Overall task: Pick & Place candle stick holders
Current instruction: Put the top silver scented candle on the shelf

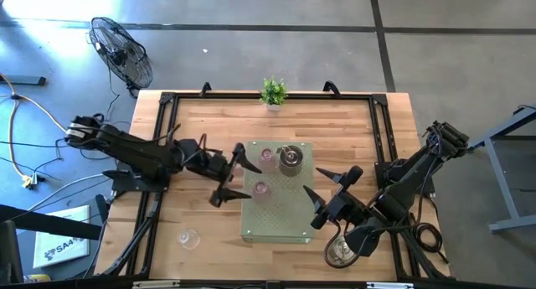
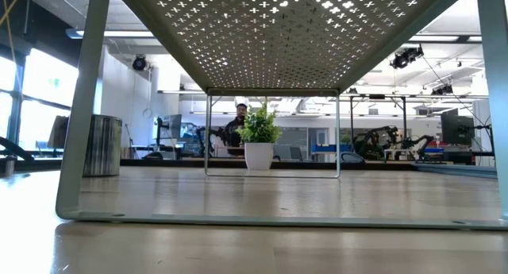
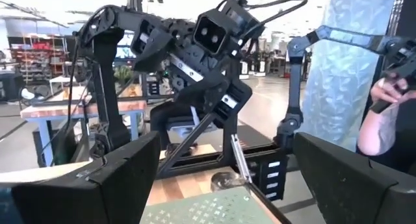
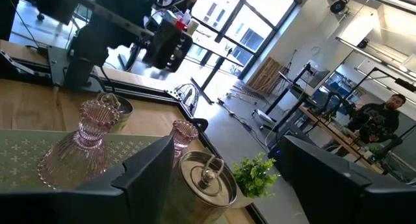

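We see two pink holders (image 1: 262, 172) and a silvery canister (image 1: 290, 159) on the perforated stand (image 1: 285, 226), lying between the left gripper (image 1: 232, 173) and right gripper (image 1: 328, 194), both wide open, empty, reaching over its edges.

Your left arm reaches in from the table's left side, elbow low, wrist pointing toward the centre, and your left gripper (image 1: 233, 176) sits with its fingers (image 3: 123, 172) spread wide apart, nothing between them. Your right arm comes in from the right side, folded at the elbow, forearm angled toward the middle. Your right gripper (image 1: 327, 197) has its jaws parted too, both dark fingers (image 4: 146, 169) splayed and empty. The two grippers face each other, well apart.
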Controlling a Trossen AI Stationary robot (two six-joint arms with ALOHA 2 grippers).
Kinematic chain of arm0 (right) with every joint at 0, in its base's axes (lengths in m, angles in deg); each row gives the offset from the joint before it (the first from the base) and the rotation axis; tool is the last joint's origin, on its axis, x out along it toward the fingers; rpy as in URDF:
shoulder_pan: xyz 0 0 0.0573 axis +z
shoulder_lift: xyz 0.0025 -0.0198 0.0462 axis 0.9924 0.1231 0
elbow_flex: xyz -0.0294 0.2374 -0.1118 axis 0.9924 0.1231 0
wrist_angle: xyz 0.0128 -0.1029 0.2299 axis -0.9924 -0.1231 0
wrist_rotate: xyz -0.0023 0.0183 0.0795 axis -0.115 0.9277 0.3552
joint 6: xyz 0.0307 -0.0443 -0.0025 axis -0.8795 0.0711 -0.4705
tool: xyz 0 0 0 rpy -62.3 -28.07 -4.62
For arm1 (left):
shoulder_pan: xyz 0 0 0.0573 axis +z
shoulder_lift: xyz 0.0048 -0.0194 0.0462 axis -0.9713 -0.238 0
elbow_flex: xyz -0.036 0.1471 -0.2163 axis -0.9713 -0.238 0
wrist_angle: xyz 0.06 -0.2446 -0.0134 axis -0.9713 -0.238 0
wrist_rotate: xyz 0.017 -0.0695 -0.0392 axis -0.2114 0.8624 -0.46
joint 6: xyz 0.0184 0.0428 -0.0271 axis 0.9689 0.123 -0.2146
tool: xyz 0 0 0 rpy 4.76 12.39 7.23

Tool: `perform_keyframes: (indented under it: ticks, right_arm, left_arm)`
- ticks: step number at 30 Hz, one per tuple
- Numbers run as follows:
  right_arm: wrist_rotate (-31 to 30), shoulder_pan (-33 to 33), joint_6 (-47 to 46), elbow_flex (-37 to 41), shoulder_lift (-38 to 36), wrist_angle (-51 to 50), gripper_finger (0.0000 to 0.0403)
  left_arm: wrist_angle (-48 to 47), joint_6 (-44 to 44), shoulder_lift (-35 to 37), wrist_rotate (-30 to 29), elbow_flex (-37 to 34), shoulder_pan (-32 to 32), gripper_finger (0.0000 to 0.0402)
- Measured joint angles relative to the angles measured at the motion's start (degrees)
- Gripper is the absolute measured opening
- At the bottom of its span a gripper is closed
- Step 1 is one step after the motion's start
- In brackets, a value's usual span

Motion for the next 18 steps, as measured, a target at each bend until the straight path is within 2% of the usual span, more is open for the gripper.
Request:
perform_keyframes:
  ticks: [6,10,15,18]
  right_arm:
    - [0.42,0.00,0.00,0.00,0.00,0.00,0.0277]
    - [0.42,0.01,0.00,0.00,0.00,0.00,0.0277]
    - [0.42,0.00,0.02,0.00,0.00,0.00,0.0277]
    - [0.42,0.01,0.01,0.00,0.00,-0.01,0.0277]
  left_arm:
    - [-5.08,0.12,3.27,1.72,0.00,0.00,0.0347]
    - [-5.05,0.12,3.45,1.71,0.00,0.00,0.0347]
    - [-7.32,0.54,3.45,-4.81,0.00,-0.02,0.0347]
    - [-8.62,3.60,3.45,-6.30,-0.02,0.01,0.0347]
